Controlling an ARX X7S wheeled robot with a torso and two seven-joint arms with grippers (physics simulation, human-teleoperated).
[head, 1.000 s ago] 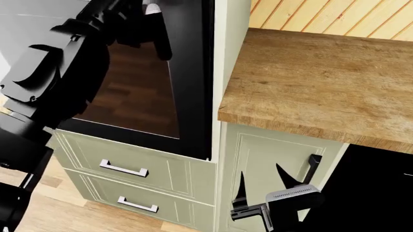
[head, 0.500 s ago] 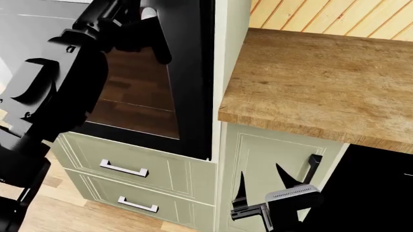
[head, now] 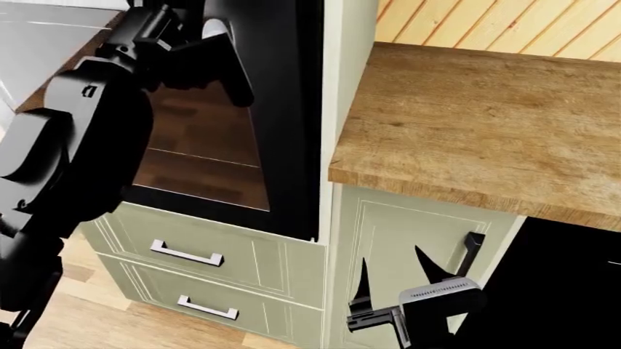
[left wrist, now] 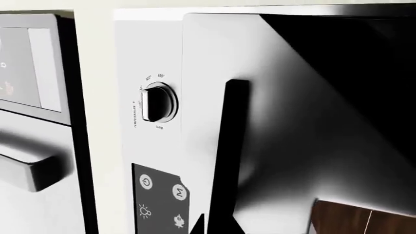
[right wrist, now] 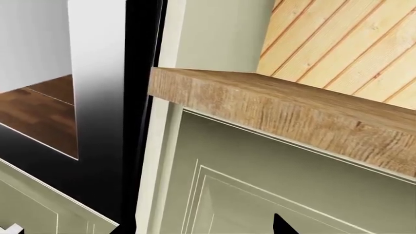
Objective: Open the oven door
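Note:
The oven door (head: pixel 228 138), glossy black frame around dark reflective glass, fills the upper left of the head view. Its top edge leans out a little from the oven front. My left gripper (head: pixel 215 45) is at the door's top edge. In the left wrist view its tips (left wrist: pixel 215 226) sit close together on a black bar handle (left wrist: pixel 233 146), beside the control panel knob (left wrist: pixel 158 101). My right gripper (head: pixel 393 267) hangs open and holds nothing, low in front of the pale green cabinet door (head: pixel 408 240). Both of its fingertips (right wrist: pixel 281 225) show in the right wrist view.
A wooden countertop (head: pixel 485 123) juts out right of the oven, above the cabinet door with its black bar handle (head: pixel 473 251). Two pale green drawers (head: pixel 186 253) (head: pixel 206 307) lie under the oven. A matte black panel (head: pixel 572 291) is at the lower right. Another appliance front (left wrist: pixel 32 68) adjoins the oven.
My left arm has drawn back toward me and to the left, and the reflection in the door glass has shifted as the door's top tilted outward. The right arm has not moved.

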